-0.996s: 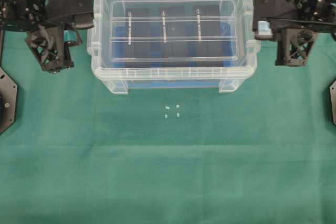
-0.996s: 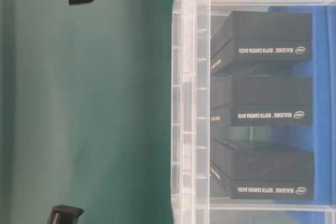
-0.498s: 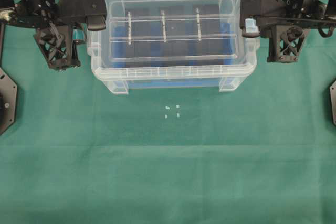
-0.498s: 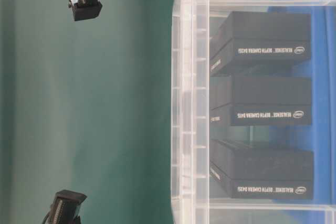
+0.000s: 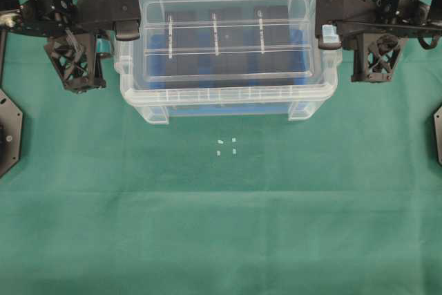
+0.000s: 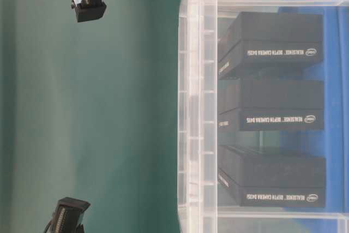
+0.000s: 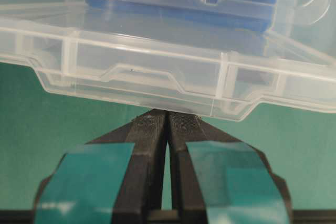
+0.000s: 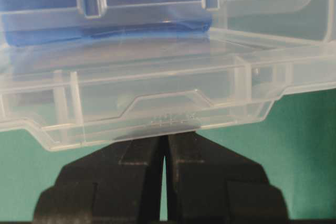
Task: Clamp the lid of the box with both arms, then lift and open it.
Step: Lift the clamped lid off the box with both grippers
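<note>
While both narrow-closed grippers, left gripper [image 7: 168, 115] at nine o'clock and right gripper [image 8: 164, 139] at three, are pressing the flat clear plastic lid [image 5: 228, 32], squeezing evenly before lifting is looking wise.

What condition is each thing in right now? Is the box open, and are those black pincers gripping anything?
Lid: on the box, not lifted.
Box: closed, standing on the green cloth.
Black boxes: three inside, side by side.
Left tool: fingers almost together, tips at the lid's edge tab.
Right tool: fingers almost together, tips at the lid's edge tab.
</note>
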Robot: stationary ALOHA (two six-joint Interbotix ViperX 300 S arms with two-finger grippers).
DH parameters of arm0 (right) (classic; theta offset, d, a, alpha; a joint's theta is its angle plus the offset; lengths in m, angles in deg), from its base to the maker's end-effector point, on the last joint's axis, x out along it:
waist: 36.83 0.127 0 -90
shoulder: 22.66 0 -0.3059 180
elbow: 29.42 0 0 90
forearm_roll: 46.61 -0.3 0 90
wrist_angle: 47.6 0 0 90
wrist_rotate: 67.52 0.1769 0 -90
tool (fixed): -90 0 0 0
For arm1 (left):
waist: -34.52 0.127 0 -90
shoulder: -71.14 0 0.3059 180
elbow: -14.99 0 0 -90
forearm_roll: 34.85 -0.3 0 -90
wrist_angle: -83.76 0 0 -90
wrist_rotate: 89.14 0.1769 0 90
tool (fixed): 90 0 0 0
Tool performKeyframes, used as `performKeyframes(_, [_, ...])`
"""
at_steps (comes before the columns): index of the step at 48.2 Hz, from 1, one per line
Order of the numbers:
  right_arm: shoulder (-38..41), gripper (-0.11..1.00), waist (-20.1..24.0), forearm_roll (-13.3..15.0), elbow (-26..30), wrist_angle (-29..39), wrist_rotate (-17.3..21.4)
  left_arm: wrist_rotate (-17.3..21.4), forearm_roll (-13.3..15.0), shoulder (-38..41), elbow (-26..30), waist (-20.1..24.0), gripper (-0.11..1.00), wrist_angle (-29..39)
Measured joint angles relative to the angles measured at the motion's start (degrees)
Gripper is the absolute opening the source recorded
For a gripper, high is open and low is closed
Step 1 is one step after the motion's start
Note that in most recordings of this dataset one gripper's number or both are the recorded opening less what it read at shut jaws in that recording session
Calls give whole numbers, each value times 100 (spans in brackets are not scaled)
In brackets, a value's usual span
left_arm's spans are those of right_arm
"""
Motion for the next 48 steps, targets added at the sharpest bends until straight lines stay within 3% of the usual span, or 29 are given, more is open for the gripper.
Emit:
performKeyframes(21, [18, 0, 0, 9, 123, 62, 0, -9, 0, -62, 18, 9, 1, 53])
performKeyframes(48, [-167, 0, 44, 9, 519, 527, 0, 0, -26, -105, 475, 9, 1, 624])
